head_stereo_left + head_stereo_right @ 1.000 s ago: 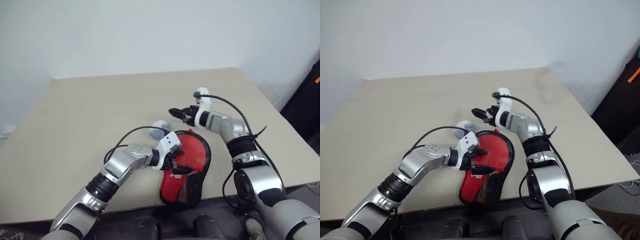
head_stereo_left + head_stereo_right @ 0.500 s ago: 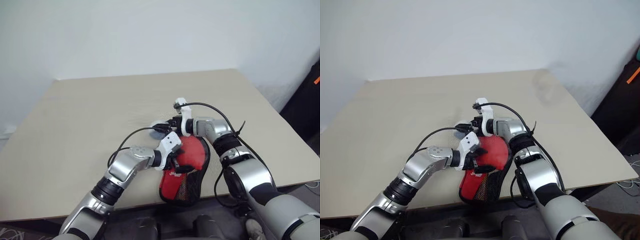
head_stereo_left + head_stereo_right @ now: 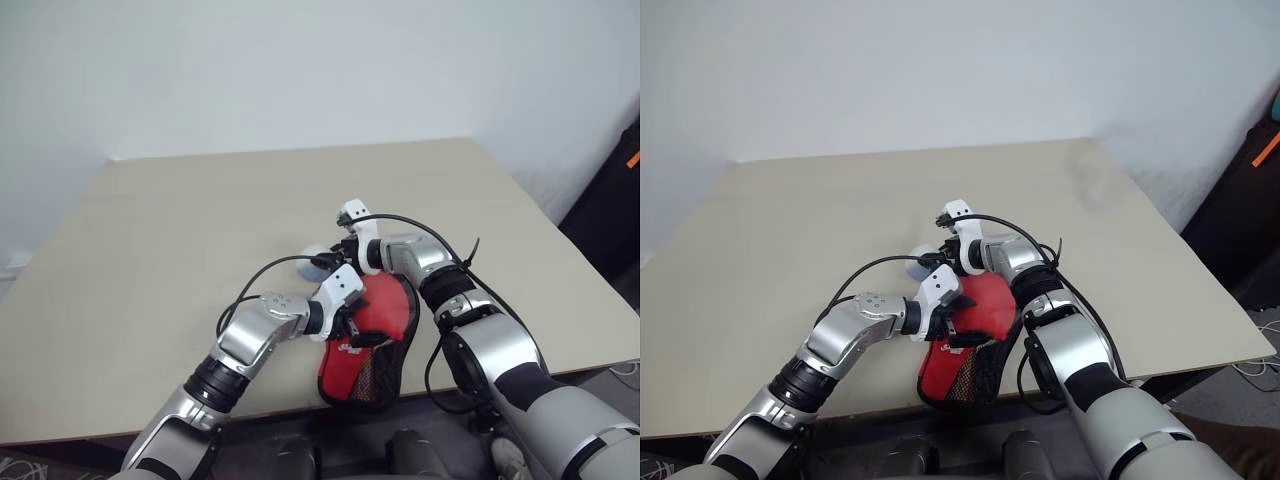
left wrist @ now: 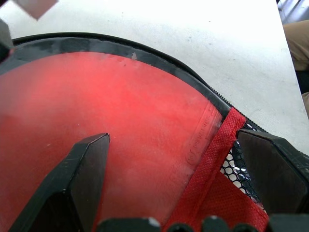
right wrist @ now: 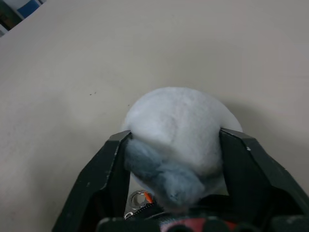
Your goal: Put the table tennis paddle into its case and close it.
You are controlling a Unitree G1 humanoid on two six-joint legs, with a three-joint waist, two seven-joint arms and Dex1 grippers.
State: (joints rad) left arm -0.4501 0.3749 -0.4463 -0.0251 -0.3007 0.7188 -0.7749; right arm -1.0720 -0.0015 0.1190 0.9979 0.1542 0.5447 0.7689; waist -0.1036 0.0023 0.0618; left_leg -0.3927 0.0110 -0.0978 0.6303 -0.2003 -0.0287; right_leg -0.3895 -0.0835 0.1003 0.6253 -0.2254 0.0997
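The red case (image 3: 372, 345), black-trimmed with white logo and mesh, lies near the table's front edge. A smooth red face (image 4: 120, 121) fills its round part inside the black rim; it looks like the table tennis paddle's, and the handle is hidden. My left gripper (image 3: 358, 322) hovers open just over that red face, its fingers (image 4: 82, 174) spread wide. Just beyond the case's far end sits a small pale fluffy ball (image 5: 176, 121), with a metal ring (image 5: 137, 198) below it. My right gripper (image 3: 332, 258) is closing on that ball, one finger (image 5: 104, 169) at each side.
The beige table (image 3: 180, 220) stretches wide behind and to the left of the case. Its front edge runs right beside the case's narrow end. A dark object (image 3: 615, 210) stands off the table at the far right.
My right gripper swung left and down from above the table to the pale ball and is closing its fingers around it. The left gripper and the case stayed where they were.
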